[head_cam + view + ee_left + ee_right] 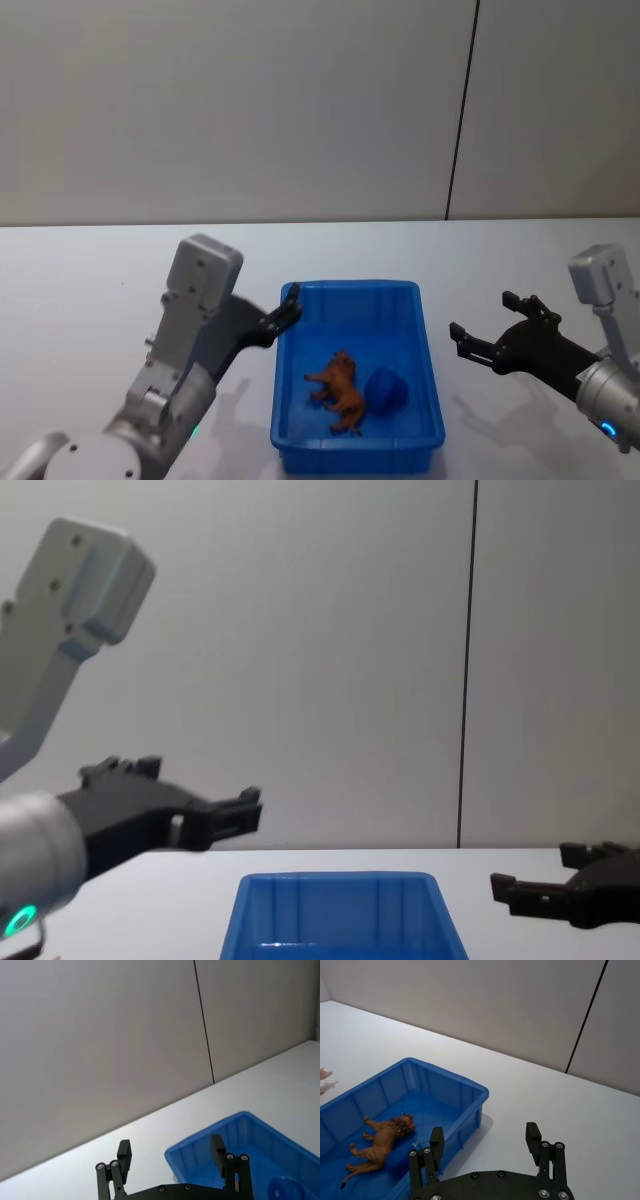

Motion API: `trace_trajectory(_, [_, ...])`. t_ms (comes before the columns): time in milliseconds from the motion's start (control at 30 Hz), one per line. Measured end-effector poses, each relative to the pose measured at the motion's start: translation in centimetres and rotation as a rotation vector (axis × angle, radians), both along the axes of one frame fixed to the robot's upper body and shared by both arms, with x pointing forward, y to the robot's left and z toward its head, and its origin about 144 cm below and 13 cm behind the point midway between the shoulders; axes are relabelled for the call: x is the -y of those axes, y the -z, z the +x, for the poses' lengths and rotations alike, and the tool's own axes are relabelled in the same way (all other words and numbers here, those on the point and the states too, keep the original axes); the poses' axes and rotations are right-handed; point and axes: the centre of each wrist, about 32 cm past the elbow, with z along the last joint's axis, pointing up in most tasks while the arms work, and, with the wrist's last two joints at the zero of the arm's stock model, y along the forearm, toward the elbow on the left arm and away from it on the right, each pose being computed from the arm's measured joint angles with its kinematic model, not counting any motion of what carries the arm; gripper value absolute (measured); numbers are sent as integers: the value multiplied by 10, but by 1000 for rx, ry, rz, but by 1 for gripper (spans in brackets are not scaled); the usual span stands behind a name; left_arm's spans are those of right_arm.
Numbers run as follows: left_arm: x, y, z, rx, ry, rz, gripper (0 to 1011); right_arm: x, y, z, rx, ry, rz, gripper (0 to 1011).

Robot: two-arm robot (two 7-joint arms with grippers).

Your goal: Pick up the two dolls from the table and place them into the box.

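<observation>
Left gripper (283,315) and right gripper (485,318), both spread wide and holding nothing, flank the box (345,287).
The left hovers at the box's ten o'clock corner, the right at three o'clock over the table (80,280). The reddish-brown toy lion (340,390) lies inside the box, a blue lump (387,390) just beside it at three o'clock.

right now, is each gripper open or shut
Left gripper: open, holding nothing, by the left rim of the box.
Right gripper: open, holding nothing, right of the box.
</observation>
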Motion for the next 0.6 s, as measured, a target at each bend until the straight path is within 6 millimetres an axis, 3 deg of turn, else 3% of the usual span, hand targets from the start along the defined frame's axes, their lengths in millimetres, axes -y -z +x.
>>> trace_trajectory(600, [-20,28,-47,-195,-142,-16,1001,2,0,0,0,6,1,1001])
